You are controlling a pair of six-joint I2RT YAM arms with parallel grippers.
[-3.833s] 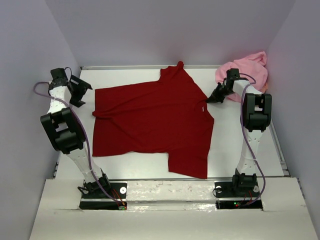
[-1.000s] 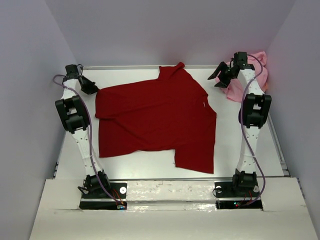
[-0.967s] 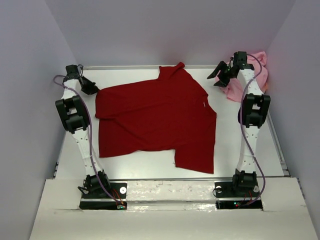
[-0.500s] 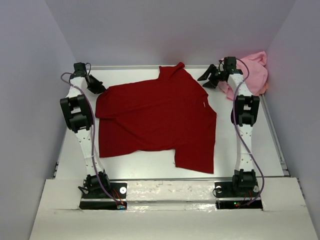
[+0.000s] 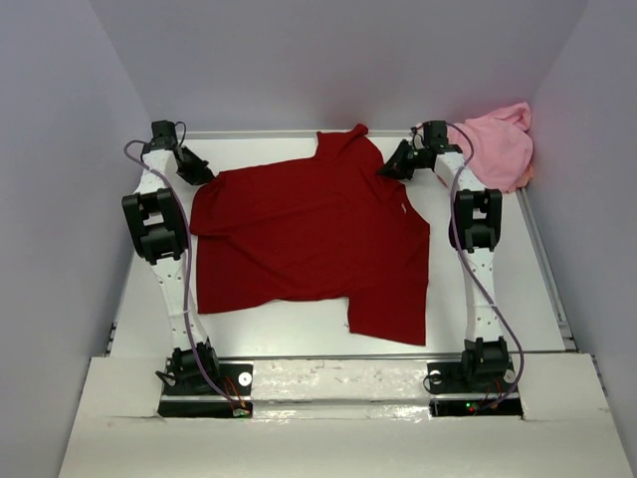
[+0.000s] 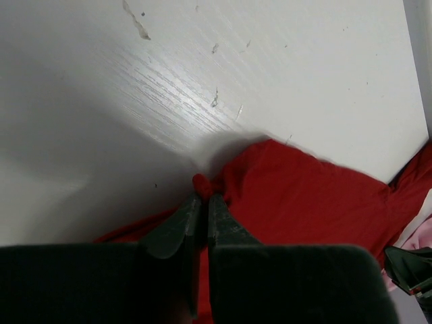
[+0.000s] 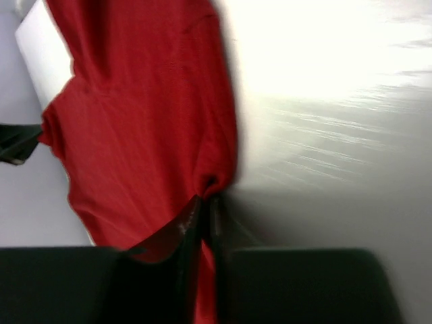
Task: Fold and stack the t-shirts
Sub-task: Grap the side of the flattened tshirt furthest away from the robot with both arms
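Note:
The dark red t-shirt (image 5: 309, 234) lies spread flat over the middle of the white table (image 5: 279, 334), collar toward the right. My left gripper (image 5: 199, 175) is shut on its back left hem corner; in the left wrist view the left gripper (image 6: 202, 197) pinches a small bunch of the dark red t-shirt (image 6: 304, 202). At the shirt's back right edge, my right gripper (image 5: 391, 167) is down on the cloth. The right wrist view shows the right gripper (image 7: 209, 200) closed on a puckered fold of the dark red t-shirt (image 7: 135, 135). The light pink t-shirt (image 5: 495, 147) sits crumpled in the back right corner.
Grey walls close in the table on the left, back and right. A metal rail (image 5: 547, 269) runs along the table's right edge. Both arm bases (image 5: 204, 383) stand at the near edge. A strip of the pink shirt (image 6: 417, 237) shows in the left wrist view.
My right gripper swung left from beside the pink shirt to the red shirt's back right edge and closed on it. The left gripper shifted slightly right and closed on its corner.

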